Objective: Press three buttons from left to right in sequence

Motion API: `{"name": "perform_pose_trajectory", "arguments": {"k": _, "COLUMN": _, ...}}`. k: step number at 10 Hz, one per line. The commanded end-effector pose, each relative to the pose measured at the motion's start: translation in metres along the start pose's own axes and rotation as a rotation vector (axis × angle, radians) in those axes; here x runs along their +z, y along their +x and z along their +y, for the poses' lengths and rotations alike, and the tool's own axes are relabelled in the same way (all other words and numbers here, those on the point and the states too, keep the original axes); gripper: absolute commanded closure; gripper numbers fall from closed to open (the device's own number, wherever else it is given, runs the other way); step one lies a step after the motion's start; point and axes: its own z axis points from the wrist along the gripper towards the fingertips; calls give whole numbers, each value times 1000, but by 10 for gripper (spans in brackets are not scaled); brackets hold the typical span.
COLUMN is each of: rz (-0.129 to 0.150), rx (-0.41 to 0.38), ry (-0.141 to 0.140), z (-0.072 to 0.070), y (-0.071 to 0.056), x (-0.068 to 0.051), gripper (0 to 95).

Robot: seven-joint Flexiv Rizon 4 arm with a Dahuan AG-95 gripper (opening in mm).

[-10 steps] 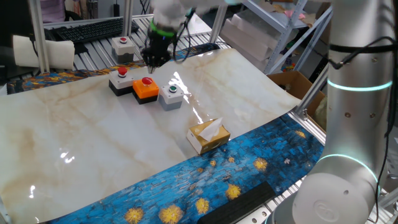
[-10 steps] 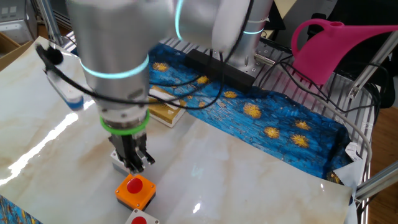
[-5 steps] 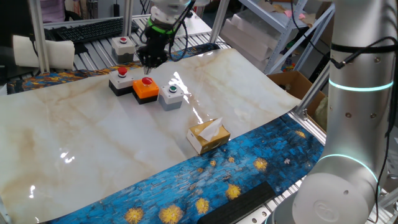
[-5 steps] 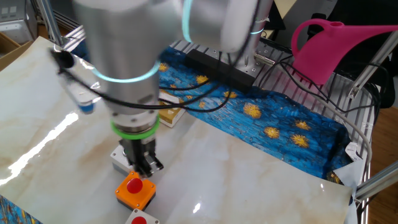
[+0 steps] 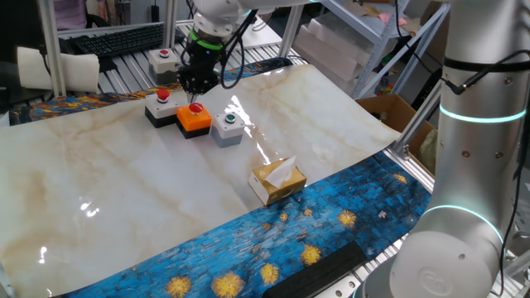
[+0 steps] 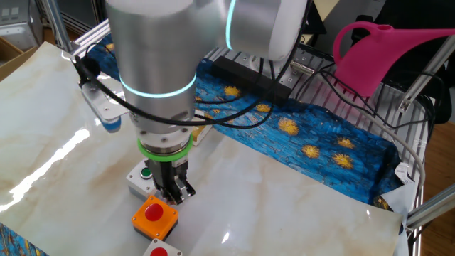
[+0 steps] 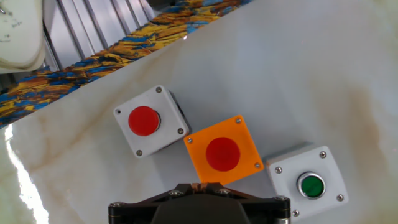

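Three button boxes stand in a slanted row on the marbled sheet. The black box with a white top and red button [image 5: 160, 105] [image 7: 144, 121] is on the left. The orange box with a red button [image 5: 194, 118] [image 6: 155, 216] [image 7: 222, 153] is in the middle. On the right is the grey box with a green button [image 5: 227, 128] [image 6: 143, 178] [image 7: 310, 185]. My gripper [image 5: 199, 85] [image 6: 173, 198] [image 7: 200, 185] is shut, holds nothing, and hangs a little above the orange box, at its edge.
A separate pale grey box with a red button [image 5: 164, 63] sits behind the row on the slatted frame. A tan tissue box [image 5: 277, 180] lies toward the front of the sheet. A pink watering can [image 6: 380, 53] stands on a rack off the table.
The shut gripper has drifted sideways over the orange box; the grey box's green button, hidden behind the fingers before, now shows in the other fixed view. The boxes have not moved.
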Motion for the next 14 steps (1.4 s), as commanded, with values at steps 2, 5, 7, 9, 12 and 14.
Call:
{"name": "perform_pose_trajectory", "arguments": {"k": 2, "rz": -5, "rx": -4, "ry": 0, "z": -1, "y": 4, "x": -2, "gripper": 950}}
{"name": "perform_pose_trajectory", "arguments": {"k": 5, "rz": -8, "rx": -10, "ry": 4, "z": -1, "y": 4, "x": -2, "gripper": 950}}
{"name": "perform_pose_trajectory", "arguments": {"k": 7, "rz": -15, "rx": -36, "ry": 8, "z": -1, "y": 4, "x": -2, "gripper": 950}}
{"name": "perform_pose_trajectory", "arguments": {"k": 9, "rz": -31, "rx": -133, "ry": 47, "z": -1, "y": 4, "x": -2, "gripper": 950}}
{"name": "perform_pose_trajectory", "arguments": {"k": 12, "rz": -35, "rx": -194, "ry": 49, "z": -1, "y": 4, "x": -2, "gripper": 950}}
{"name": "perform_pose_trajectory", "arguments": {"k": 14, "rz": -49, "rx": -245, "ry": 48, "z": -1, "y": 4, "x": -2, "gripper": 950}}
